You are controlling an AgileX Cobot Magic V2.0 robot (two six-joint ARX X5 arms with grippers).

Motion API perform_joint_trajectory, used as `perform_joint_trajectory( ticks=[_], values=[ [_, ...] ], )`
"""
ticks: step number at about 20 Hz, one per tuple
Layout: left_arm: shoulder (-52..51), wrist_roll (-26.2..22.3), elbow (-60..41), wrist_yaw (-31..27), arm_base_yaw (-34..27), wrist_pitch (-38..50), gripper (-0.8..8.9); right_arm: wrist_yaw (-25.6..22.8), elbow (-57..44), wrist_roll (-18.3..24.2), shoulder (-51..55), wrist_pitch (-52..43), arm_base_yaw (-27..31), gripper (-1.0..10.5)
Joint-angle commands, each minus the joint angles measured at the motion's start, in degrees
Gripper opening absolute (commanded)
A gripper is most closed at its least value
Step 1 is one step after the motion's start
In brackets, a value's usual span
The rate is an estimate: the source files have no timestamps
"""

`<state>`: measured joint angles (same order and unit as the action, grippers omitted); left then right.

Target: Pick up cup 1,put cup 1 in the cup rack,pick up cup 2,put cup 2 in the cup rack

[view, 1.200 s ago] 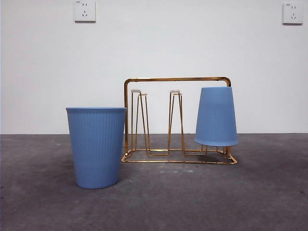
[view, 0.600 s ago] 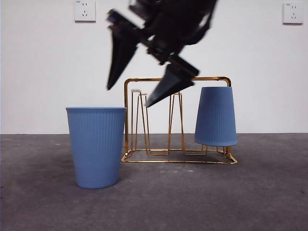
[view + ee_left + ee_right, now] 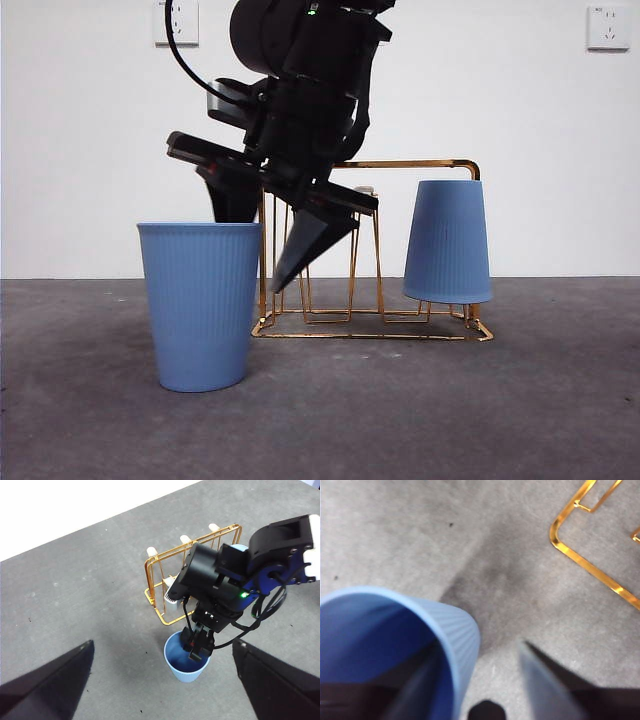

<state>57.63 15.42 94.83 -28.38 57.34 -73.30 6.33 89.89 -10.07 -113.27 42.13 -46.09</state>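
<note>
Upright on grey tabletop, open mouth up: ribbed blue cup point(image 3: 201, 305), just beside the gold wire cup rack point(image 3: 370, 250). Upturned over a prong at the rack's far end: a second ribbed blue cup point(image 3: 448, 243). White-tipped prongs between them bare.

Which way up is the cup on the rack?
Upside down: the cup hangs mouth-down over the rack, its closed base on top.

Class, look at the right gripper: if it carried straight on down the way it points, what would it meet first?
Probably the upright blue cup: the right gripper straddles its rim, one jaw inside, one outside, open. Beyond that, the table.
</note>
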Motion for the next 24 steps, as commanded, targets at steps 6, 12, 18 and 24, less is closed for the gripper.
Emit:
perform_joint_trajectory(
  ticks=[6, 12, 18, 24],
  values=[
    [-0.09, -0.70, -0.26, 5.14, 0.09, 7.28, 4.66, -2.36, 0.26, 6.34, 7.67, 4.94, -0.09, -0.2],
    [0.85, -0.90, -5.42, 16.41, -0.50, 19.65, 4.66, -11.65, 0.26, 8.85, 35.01, 9.27, -0.09, -0.2],
    [6.43, 3.13, -12.92, 40.81, -3.76, 44.09, 4.66, -24.20, 0.24, 11.41, 59.01, 16.24, -0.09, -0.2],
    [18.45, 15.65, -12.92, 63.65, -5.09, 66.62, 4.66, -31.19, 0.22, 15.23, 74.38, 14.95, -0.09, -0.2]
  ],
)
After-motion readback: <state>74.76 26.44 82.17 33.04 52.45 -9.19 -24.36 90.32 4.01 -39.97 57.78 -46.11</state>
